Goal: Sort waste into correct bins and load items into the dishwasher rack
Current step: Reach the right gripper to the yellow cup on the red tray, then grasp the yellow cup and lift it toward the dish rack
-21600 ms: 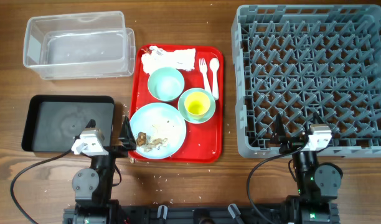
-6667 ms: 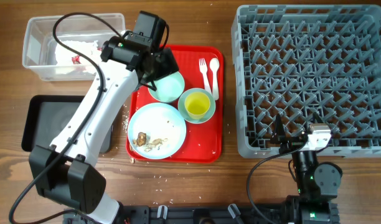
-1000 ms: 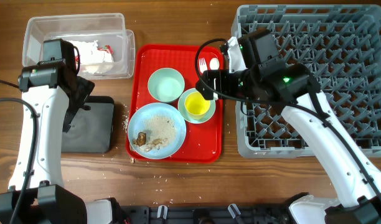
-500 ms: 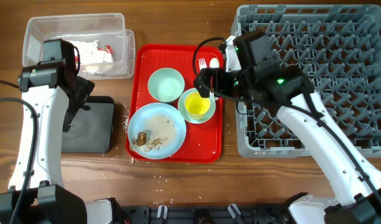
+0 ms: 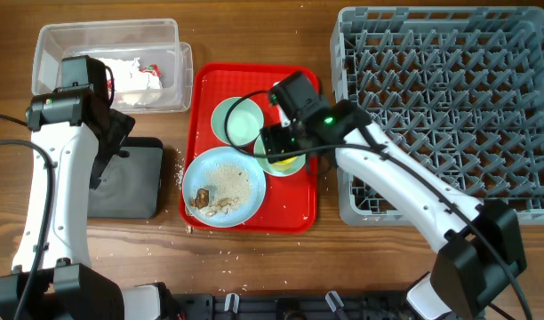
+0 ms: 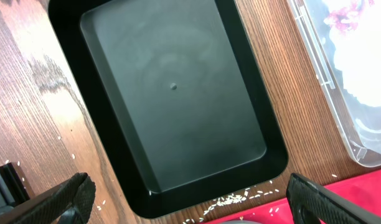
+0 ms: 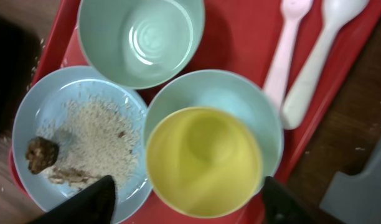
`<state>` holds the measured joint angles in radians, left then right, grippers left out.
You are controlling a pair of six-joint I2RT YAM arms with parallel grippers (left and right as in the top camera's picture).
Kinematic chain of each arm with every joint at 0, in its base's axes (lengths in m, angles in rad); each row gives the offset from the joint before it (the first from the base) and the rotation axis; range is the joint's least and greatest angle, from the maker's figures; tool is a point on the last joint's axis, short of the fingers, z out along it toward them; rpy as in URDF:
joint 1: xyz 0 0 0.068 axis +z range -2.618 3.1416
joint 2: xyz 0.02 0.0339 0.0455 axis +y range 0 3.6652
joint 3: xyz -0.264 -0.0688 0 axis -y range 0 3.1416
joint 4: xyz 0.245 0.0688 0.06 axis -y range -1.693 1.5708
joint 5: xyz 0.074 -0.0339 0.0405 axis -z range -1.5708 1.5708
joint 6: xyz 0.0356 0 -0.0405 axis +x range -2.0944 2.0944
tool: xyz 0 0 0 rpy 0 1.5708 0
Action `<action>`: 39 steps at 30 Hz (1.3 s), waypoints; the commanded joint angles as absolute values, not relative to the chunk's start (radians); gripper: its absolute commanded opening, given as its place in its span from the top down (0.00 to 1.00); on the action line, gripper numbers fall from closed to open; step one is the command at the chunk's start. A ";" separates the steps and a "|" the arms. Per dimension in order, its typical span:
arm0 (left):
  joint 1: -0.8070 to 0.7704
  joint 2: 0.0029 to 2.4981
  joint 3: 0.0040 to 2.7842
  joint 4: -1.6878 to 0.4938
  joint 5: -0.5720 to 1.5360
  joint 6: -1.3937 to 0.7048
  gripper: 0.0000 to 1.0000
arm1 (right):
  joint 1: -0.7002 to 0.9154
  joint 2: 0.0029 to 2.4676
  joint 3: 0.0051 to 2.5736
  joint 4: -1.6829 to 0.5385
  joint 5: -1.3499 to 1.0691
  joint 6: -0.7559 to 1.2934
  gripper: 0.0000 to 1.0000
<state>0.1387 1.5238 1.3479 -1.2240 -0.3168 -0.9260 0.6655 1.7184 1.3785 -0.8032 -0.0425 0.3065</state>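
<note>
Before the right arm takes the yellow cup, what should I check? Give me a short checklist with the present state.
1. Right gripper open, fingers either side of the yellow cup: ok.
2. Cup upright in the blue bowl: ok.
3. Cup looks empty: ok.
4. Left gripper away from the red tray, over the black tray: ok.
5. Fingers low enough to grip: cannot tell.

This is looking like a robotics lab: a left arm [image 5: 50, 204] and right arm [image 5: 405, 191] are reaching over a wood worktop [image 5: 254, 267] carrying a rack [image 5: 530, 212] and tray [image 5: 294, 204].
</note>
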 commanded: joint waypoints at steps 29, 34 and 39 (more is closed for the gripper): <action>0.143 1.507 1.346 -1.224 -0.326 -0.925 0.00 | 0.799 1.885 1.372 -0.737 0.075 0.189 0.69; 0.143 1.507 1.346 -1.224 -0.326 -0.925 0.00 | 0.805 1.900 1.372 -0.736 0.112 0.183 0.72; 0.143 1.507 1.346 -1.224 -0.326 -0.925 0.00 | 0.805 1.900 1.373 -0.737 0.116 0.183 0.85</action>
<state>0.1387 1.5238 1.3479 -1.2240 -0.3168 -0.9260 0.8024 1.8854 1.3785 -0.7387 0.0887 0.1925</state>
